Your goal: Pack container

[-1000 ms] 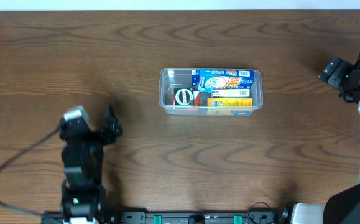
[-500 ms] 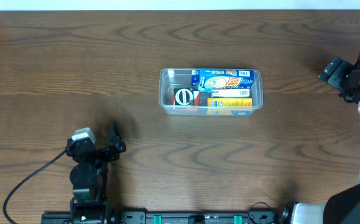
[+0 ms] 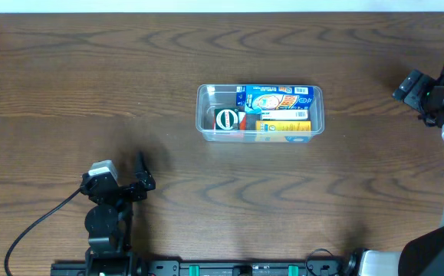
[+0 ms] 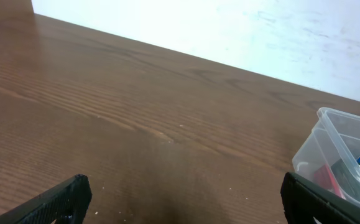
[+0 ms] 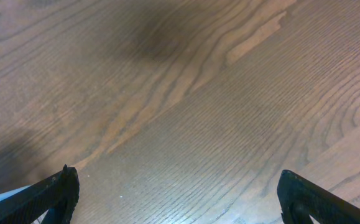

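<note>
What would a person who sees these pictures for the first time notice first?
The clear plastic container in the middle of the dark wooden table stands out, with a blue box and a yellow box packed inside. The left tool is open and empty near the front-left edge; the right tool, open too, hangs at the right edge.
</note>
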You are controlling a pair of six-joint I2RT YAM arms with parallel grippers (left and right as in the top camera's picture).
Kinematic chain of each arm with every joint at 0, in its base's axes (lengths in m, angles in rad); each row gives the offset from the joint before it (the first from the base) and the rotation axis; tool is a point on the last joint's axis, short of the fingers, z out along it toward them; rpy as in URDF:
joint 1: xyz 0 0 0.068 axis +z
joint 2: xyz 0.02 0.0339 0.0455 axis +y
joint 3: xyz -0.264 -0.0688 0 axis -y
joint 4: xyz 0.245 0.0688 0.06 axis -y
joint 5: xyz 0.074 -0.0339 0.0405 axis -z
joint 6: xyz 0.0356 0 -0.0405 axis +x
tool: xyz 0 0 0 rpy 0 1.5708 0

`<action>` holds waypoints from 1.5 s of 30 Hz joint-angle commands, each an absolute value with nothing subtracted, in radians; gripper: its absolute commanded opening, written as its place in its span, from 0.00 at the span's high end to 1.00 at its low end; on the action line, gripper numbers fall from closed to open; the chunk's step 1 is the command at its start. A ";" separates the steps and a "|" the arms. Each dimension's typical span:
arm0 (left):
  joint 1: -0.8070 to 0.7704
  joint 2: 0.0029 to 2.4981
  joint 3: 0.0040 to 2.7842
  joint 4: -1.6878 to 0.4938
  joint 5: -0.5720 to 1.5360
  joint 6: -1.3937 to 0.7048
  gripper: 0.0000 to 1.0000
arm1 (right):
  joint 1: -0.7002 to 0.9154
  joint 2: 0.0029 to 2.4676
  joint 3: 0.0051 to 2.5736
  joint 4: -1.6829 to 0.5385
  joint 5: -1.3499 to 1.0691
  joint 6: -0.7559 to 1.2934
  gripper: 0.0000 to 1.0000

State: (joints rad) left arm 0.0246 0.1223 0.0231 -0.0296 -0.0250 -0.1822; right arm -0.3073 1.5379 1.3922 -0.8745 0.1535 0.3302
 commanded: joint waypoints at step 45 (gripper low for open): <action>0.029 0.117 0.004 -0.071 -0.029 -0.165 0.02 | 0.141 1.088 1.298 -0.828 0.250 0.239 0.01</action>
State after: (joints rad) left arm 0.0246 0.1226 0.0235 -0.0303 -0.0250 -0.1818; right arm 0.0891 1.1732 1.3621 -0.8288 0.1810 0.3016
